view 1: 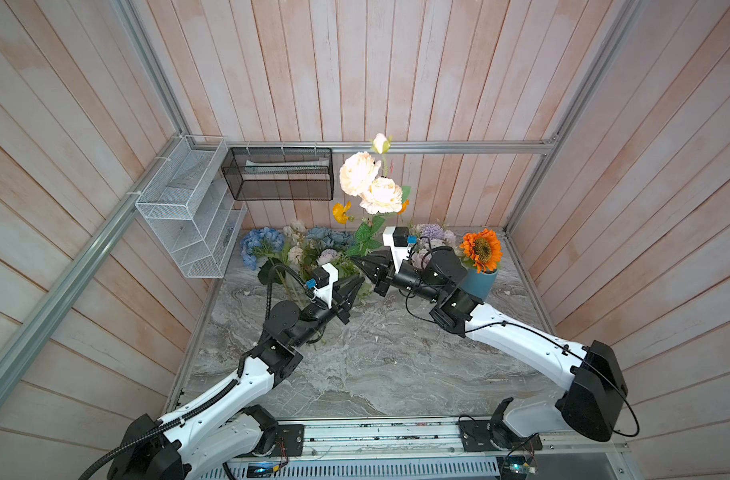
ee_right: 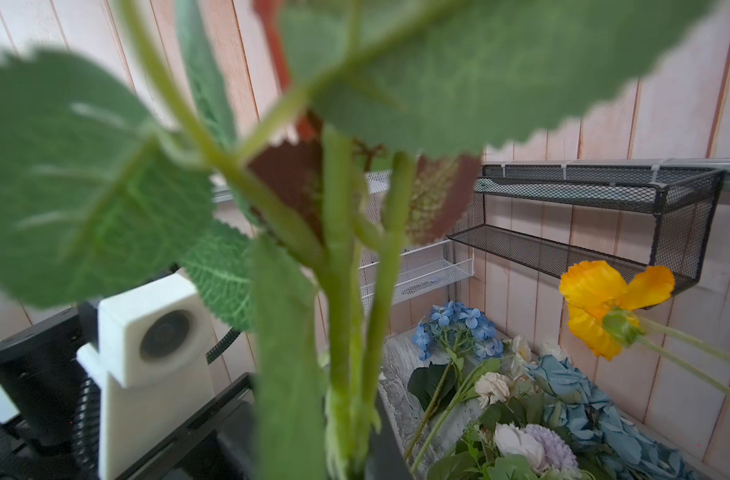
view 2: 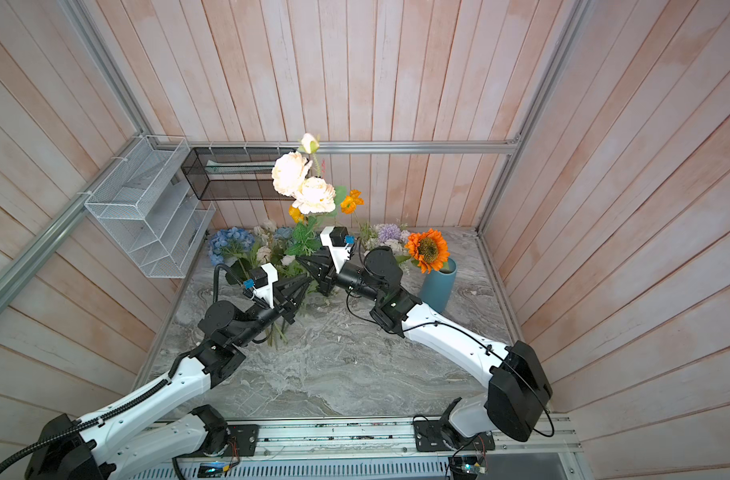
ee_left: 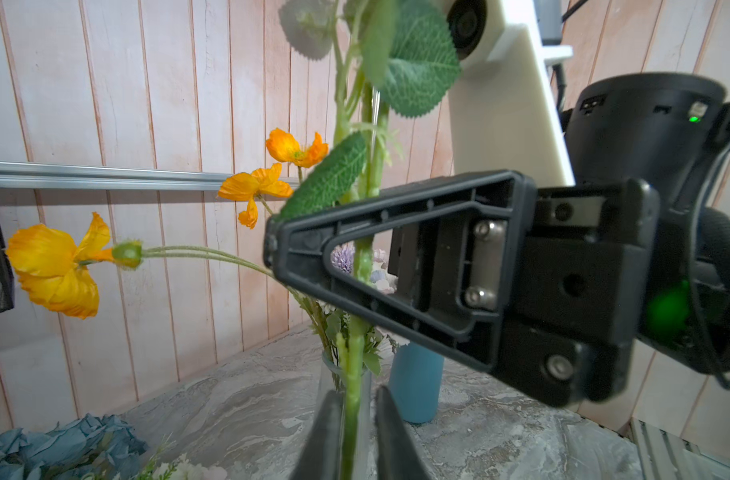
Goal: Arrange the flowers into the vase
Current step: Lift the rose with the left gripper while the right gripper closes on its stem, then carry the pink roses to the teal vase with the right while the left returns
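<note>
We are clenching the right fingers on the rose stem; the left fingers are standing released around it. We are recommending drawing them straight back, sparing leaves.

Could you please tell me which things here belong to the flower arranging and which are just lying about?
Job: cream roses, gripped by the right claw; left claw; blue vase; sunflower; loose flowers.
Lying about: white wire rack; black mesh basket.
</note>
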{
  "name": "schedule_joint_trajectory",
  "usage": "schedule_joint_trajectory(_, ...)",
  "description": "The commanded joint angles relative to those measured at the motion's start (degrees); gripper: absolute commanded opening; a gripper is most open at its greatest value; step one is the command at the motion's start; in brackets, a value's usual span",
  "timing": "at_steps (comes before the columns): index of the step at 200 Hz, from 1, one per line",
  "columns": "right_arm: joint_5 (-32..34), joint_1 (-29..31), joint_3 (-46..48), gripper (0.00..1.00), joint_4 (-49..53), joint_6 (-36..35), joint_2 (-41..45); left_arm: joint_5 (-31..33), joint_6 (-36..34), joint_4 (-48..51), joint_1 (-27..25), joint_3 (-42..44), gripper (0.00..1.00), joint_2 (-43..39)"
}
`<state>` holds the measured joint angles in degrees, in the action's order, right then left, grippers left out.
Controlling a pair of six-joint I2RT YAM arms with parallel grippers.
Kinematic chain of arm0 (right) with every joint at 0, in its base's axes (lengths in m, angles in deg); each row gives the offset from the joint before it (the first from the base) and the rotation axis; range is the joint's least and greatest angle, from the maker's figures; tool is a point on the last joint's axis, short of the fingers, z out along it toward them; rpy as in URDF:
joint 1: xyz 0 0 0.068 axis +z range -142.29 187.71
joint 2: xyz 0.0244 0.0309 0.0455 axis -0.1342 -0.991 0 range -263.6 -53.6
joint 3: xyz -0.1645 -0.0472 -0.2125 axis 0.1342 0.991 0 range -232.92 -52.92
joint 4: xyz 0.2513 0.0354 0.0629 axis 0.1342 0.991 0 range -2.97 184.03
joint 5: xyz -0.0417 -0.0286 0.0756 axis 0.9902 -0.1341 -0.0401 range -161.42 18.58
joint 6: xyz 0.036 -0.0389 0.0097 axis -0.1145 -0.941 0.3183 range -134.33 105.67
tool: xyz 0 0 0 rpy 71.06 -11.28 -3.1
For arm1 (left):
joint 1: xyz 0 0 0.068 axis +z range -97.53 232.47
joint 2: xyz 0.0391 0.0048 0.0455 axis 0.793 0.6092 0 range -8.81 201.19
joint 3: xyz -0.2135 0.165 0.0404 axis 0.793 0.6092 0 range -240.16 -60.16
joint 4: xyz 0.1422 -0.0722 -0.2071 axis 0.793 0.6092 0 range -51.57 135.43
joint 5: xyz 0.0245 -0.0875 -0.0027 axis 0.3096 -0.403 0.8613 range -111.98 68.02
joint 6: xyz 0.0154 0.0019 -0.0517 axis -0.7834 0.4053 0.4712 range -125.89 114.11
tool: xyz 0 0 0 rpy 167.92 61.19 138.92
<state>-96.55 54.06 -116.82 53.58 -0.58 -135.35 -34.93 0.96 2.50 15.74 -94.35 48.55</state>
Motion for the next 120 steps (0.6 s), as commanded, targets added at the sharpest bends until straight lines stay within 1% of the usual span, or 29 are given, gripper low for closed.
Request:
schedule_joint_trajectory(1, 0.14, -0.4, 0.21, 0.0, -0.59, -1.13, 0.46, 2.05, 0.48, 0.13, -0.27, -1.92, 0.56, -0.73)
schedule_joint_trajectory(10, 0.4, -0.48, 0.55, 0.0, 0.3, -1.94, 1.0, 3.77, 0.61, 1.06, -0.25, -2.1, 0.71, -0.87)
schedule_joint_trajectory(19, 1.0, -0.62, 1.04, 0.0, 1.5, -2.9, 1.9, 5.52, 0.61, 1.79, -0.22, -2.2, 0.8, -1.01)
schedule_joint_trajectory(24, 1.41, -0.72, 1.41, 0.0, 2.26, -3.45, 2.52, 6.54, 0.7, 2.05, -0.2, -2.04, 0.87, -1.11)
schedule_joint_trajectory(37, 2.74, -1.15, 2.69, 0.0, 4.95, -4.96, 4.48, 9.48, 1.04, 2.13, -0.27, -1.44, 0.97, -1.12)
schedule_joint_trajectory(51, 5.13, -1.71, 4.58, 0.0, 8.63, -7.13, 7.51, 11.59, 1.15, 2.6, -0.18, -0.81, 0.99, -0.5)
schedule_joint_trajectory(70, 9.76, -2.1, 7.63, 0.0, 13.8, -10.29, 12.2, 11.78, 1.78, 2.98, -0.14, -0.19, 0.99, 2.32)
schedule_joint_trajectory(95, 16.29, -2.83, 11.89, 0.0, 19.25, -13.08, 19.25, 7.69, 4.12, 2.7, -0.16, -1.01, 0.99, 8.71)
schedule_joint_trajectory(120, 22.28, -3.24, 14.67, 0.0, 23.93, -16.6, 25.91, 2.78, 4.93, 1.25, -0.52, -4.0, 0.99, 16.57)
